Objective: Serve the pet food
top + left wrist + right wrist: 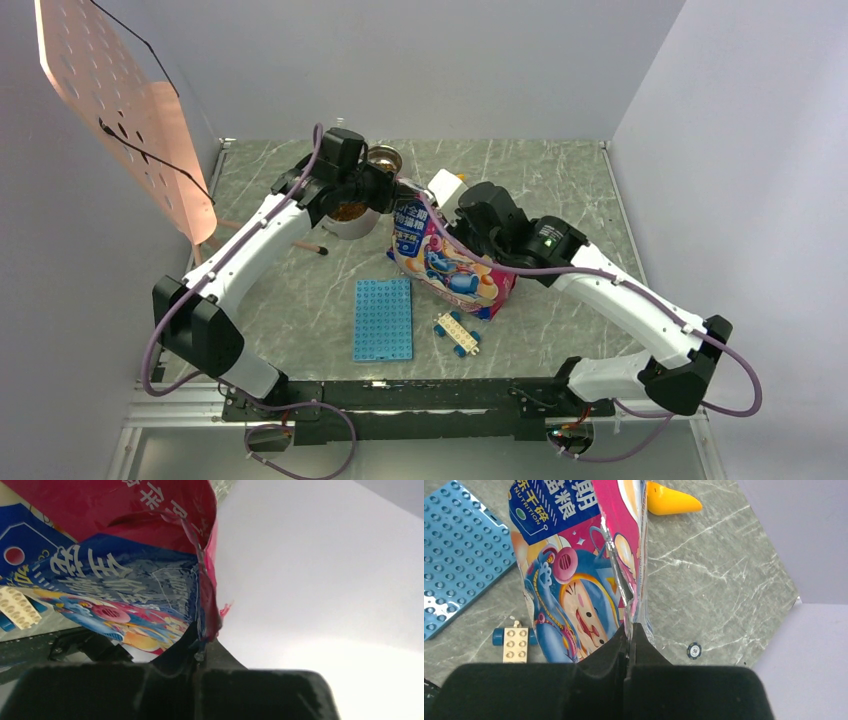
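Note:
The glossy pink, white and blue pet food bag (452, 262) is held between both arms above the table, its bottom low at the right. My left gripper (398, 200) is shut on the bag's upper left edge; in the left wrist view (202, 647) the jaws pinch the bag's (125, 580) pink seam. My right gripper (462, 222) is shut on the bag's upper right edge; in the right wrist view (630, 630) the jaws clamp the bag's (569, 580) seam. A brown mass shows in the near cup of the steel double bowl (352, 222), partly hidden by my left arm.
The bowl's far cup (382, 158) stands behind my left gripper. A yellow scoop (671, 500) lies beyond the bag. A blue studded baseplate (383, 318), a cream and blue brick piece (457, 333), a wooden stick (308, 245) and a small poker chip (694, 650) lie on the table.

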`<action>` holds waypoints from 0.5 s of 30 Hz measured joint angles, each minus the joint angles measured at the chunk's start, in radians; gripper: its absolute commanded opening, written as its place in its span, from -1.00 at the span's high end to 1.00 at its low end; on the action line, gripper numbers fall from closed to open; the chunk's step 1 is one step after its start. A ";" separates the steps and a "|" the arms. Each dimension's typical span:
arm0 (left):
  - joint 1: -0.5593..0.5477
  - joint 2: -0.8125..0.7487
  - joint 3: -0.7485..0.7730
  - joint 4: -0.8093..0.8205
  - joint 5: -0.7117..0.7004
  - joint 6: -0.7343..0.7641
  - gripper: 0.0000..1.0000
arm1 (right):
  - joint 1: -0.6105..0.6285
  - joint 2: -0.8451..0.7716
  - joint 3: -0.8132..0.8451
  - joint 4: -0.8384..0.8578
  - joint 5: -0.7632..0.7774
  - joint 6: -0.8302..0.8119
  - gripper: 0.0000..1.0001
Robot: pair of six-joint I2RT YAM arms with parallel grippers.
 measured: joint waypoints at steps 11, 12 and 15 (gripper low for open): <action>-0.003 0.006 0.016 -0.016 -0.021 0.018 1.00 | -0.055 -0.090 -0.042 -0.005 0.023 0.048 0.65; -0.003 0.006 0.016 -0.015 -0.021 0.018 1.00 | -0.060 -0.105 -0.051 -0.003 0.012 0.052 1.00; -0.003 0.006 -0.002 0.016 -0.016 0.013 0.37 | -0.061 -0.116 -0.060 -0.007 -0.026 0.060 1.00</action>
